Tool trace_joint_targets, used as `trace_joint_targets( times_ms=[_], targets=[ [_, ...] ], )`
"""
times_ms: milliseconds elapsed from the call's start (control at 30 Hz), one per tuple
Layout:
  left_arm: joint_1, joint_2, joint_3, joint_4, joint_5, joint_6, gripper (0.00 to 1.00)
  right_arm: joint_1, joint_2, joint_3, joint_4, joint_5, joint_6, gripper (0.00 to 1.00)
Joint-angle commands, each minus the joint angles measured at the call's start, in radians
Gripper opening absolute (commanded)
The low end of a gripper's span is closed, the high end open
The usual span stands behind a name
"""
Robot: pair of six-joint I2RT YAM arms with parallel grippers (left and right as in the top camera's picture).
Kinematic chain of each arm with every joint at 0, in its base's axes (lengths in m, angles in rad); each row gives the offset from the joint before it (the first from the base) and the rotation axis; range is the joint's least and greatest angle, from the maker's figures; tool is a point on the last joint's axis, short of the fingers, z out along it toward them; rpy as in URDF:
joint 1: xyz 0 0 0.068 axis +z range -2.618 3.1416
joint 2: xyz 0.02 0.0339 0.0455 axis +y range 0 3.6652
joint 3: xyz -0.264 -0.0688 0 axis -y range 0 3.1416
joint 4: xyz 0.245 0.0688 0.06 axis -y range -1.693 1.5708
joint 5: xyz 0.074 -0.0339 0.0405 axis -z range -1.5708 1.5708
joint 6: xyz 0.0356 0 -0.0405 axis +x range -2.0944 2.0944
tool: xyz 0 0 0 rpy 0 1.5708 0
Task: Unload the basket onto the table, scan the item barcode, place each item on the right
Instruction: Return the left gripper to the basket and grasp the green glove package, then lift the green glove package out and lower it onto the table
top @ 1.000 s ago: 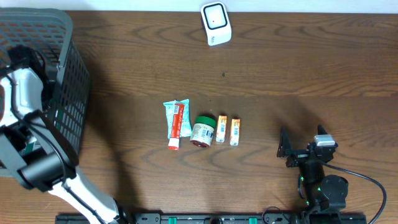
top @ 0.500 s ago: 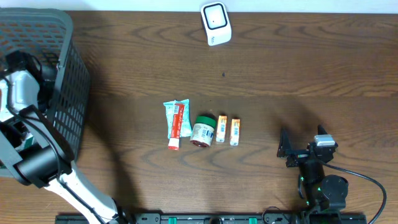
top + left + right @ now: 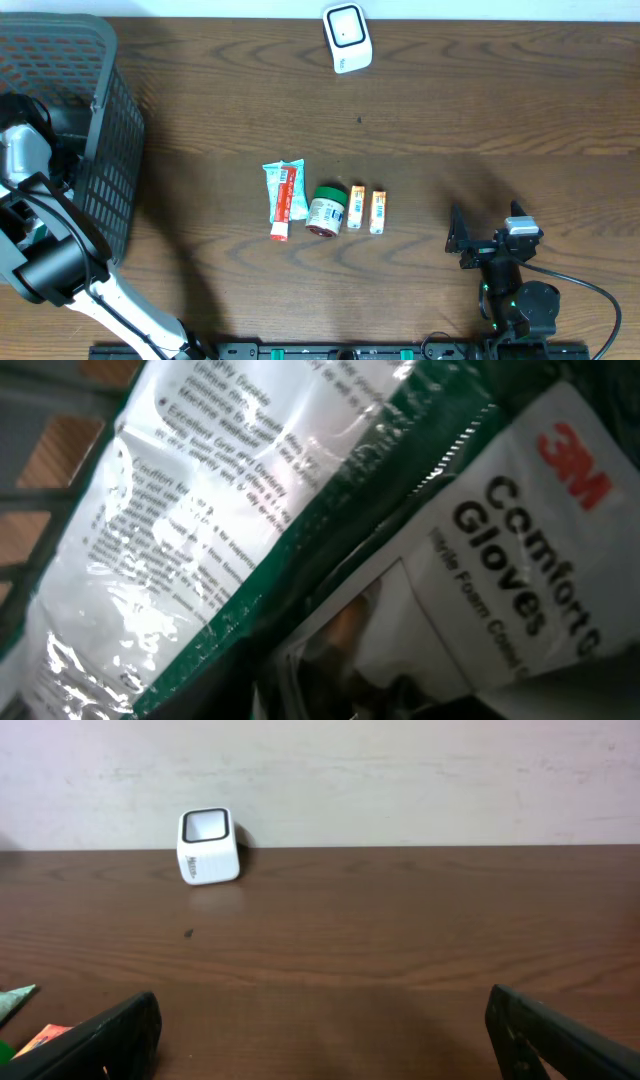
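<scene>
The left wrist view is filled by a green and white pack of 3M Comfort Gloves (image 3: pixel 500 550) lying in the basket, beside a glossy pack with printed text (image 3: pixel 190 520). My left gripper (image 3: pixel 335 702) shows only as dark shapes pressed against the glove pack, so I cannot tell how its jaws stand. In the overhead view my left arm (image 3: pixel 22 155) reaches down into the grey basket (image 3: pixel 112 120) at the far left. The white scanner (image 3: pixel 347 37) (image 3: pixel 208 846) stands at the back of the table. My right gripper (image 3: pixel 461 238) (image 3: pixel 325 1040) rests open near the front right, holding nothing.
In the table's middle lie a toothpaste tube on a teal pack (image 3: pixel 285 197), a green-lidded jar (image 3: pixel 326 210) and two small orange boxes (image 3: pixel 357 207) (image 3: pixel 378 211). The basket's tall mesh walls surround my left arm.
My left arm's white link has shifted left and deeper into the basket. The right arm and the items on the table have not moved.
</scene>
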Motion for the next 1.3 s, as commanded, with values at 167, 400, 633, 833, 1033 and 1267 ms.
trace_joint_targets(
  times_ms=[167,400,633,833,1033,1267],
  targets=[
    [0.016,0.016,-0.006,-0.096,-0.030,-0.064,0.08,0.006,-0.001,-0.001,-0.003,-0.008,-0.011,0.99],
    [0.003,-0.280,0.080,-0.141,0.112,-0.122,0.07,0.006,-0.001,-0.001,-0.003,-0.008,-0.011,0.99],
    [-0.055,-0.716,0.080,-0.112,0.119,-0.198,0.07,0.006,-0.001,-0.001,-0.003,-0.008,-0.011,0.99],
    [-0.229,-0.999,0.080,-0.135,0.153,-0.204,0.08,0.006,-0.001,-0.001,-0.003,-0.008,-0.011,0.99],
    [-0.554,-1.141,0.079,-0.196,0.153,-0.207,0.07,0.006,-0.001,-0.001,-0.003,-0.008,-0.011,0.99],
    [-0.794,-1.108,0.038,-0.240,0.152,-0.292,0.07,0.006,-0.001,-0.001,-0.003,-0.008,-0.011,0.99]
  ],
)
